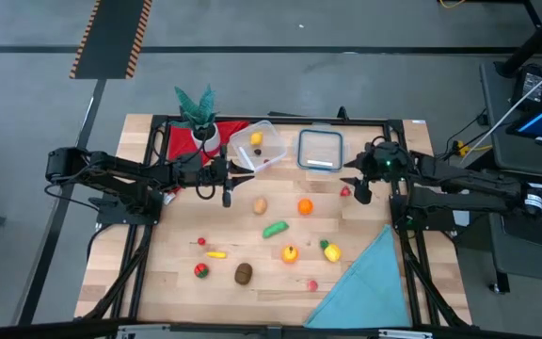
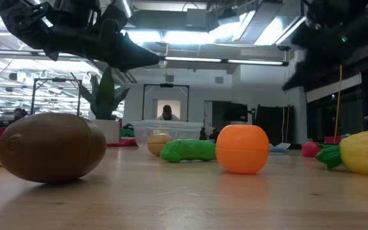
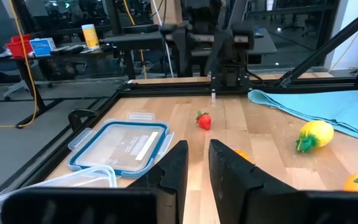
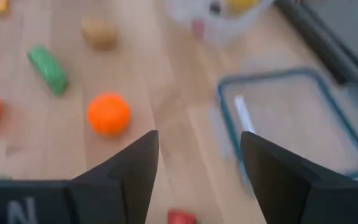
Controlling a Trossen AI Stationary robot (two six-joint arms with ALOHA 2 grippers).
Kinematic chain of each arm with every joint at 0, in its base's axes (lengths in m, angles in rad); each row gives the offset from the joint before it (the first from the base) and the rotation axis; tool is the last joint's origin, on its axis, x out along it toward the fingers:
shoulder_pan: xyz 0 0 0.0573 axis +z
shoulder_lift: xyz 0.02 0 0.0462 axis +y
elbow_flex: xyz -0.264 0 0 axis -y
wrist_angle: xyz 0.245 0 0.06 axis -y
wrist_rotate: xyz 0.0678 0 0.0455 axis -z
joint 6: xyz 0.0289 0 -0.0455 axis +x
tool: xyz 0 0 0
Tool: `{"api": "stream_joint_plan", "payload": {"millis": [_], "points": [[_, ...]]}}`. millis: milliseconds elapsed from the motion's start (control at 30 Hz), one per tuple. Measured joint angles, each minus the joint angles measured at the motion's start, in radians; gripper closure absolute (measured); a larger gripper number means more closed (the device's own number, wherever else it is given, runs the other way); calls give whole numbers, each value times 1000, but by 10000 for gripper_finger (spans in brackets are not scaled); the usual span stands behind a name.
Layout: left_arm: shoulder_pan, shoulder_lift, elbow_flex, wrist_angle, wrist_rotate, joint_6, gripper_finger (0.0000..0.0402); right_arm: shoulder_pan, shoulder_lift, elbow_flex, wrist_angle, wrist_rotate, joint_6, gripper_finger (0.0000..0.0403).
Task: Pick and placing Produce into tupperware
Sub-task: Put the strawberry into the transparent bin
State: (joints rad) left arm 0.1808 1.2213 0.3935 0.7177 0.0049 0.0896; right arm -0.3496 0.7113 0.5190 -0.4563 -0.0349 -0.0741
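- Clear plastic: one tupperware sits near the table's far edge, left of centre, tilted, with three pieces of produce inside, a yellow piece, a small dark one and a small red one.
- One flat lid with a blue-grey rim lies just beside the tupperware, toward the far right corner.
- On the bare wooden table, about eleven loose pieces: a strawberry, an orange, a tan potato, a green pod, a brown kiwi, a lemon with green leaves, an orange-yellow fruit, a yellow piece, two small red ones and a pink one toward the near edge.
- One potted plant stands at the far left corner on a red cloth; one blue cloth covers the near right corner.
- The left gripper reaches in from the left edge, arm stretched low, hanging above the table just beside the tupperware's near left side; its fingers stand nearly together with only a narrow gap, and nothing is between them.
- The right gripper reaches in from the right edge, tilted downward; its fingers are spread wide and empty, with the strawberry just beside them and the lid beyond.
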Motion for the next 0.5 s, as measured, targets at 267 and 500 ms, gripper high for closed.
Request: {"api": "stream_joint_plan", "payload": {"millis": [267,500], "points": [[0,0,0,1,0,-1,360,0,67,232,-80,-11,25,185],[0,0,0,-4,0,-2,371,32,204,368,-418,-11,178,186]]}}
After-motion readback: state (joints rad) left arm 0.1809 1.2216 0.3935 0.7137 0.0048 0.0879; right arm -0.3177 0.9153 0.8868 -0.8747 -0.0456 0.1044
